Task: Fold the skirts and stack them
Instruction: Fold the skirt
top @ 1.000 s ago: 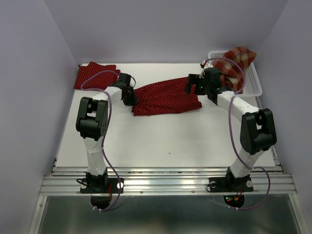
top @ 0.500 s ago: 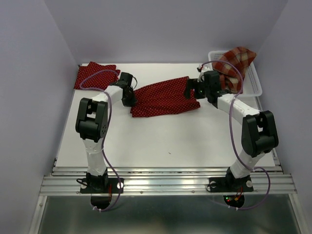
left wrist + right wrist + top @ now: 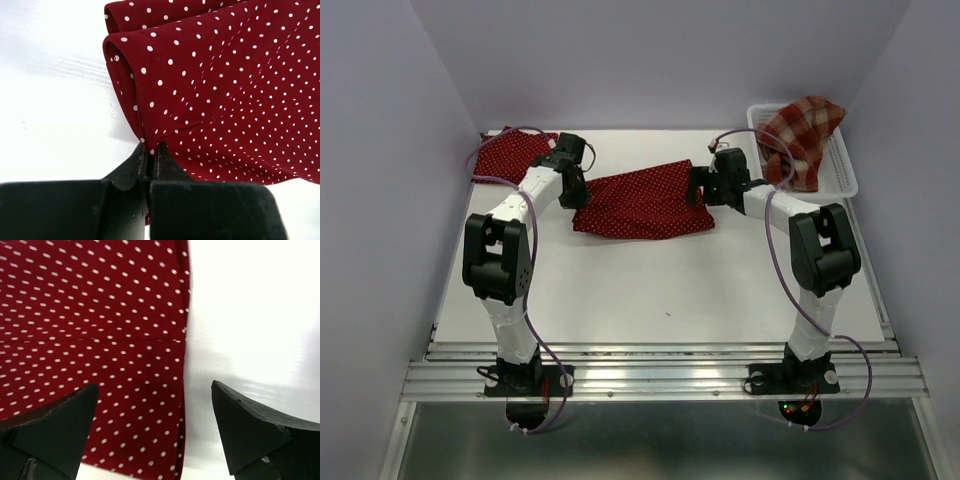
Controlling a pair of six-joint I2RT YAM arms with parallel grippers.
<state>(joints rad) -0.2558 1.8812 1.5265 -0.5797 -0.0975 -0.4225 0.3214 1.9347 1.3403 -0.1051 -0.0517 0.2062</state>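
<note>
- Top view: the middle polka-dot skirt point(image 3: 645, 200) lies further to the left on the table point(image 3: 650, 290) than a second ago. It has been dragged toward the far-left corner, where the second polka-dot skirt point(image 3: 510, 152) lies.
- Top view: the left gripper point(image 3: 574, 192) has swung left with the skirt's left edge. The right gripper point(image 3: 700, 186) has followed and now hangs over the skirt's right edge. The plaid skirt point(image 3: 802, 135) has not moved and is heaped in the basket point(image 3: 847, 180) at the far right.
- Left wrist view: the left gripper point(image 3: 151, 152) has its jaws pressed together, pinching the left edge of the middle polka-dot skirt point(image 3: 225, 90). A rolled double edge of cloth shows beyond the jaws, with bare table point(image 3: 50, 100) to the left of it.
- Right wrist view: the right gripper point(image 3: 153, 390) is spread wide and holds nothing. It straddles the straight side edge of the middle polka-dot skirt point(image 3: 90, 315), next to bare table point(image 3: 250, 315).
- Judgement: the shift looks like a haul toward the stacking spot. This skirt seems folded but is not yet on the other one, and the plaid skirt is still to do, so the task is roughly midway.
</note>
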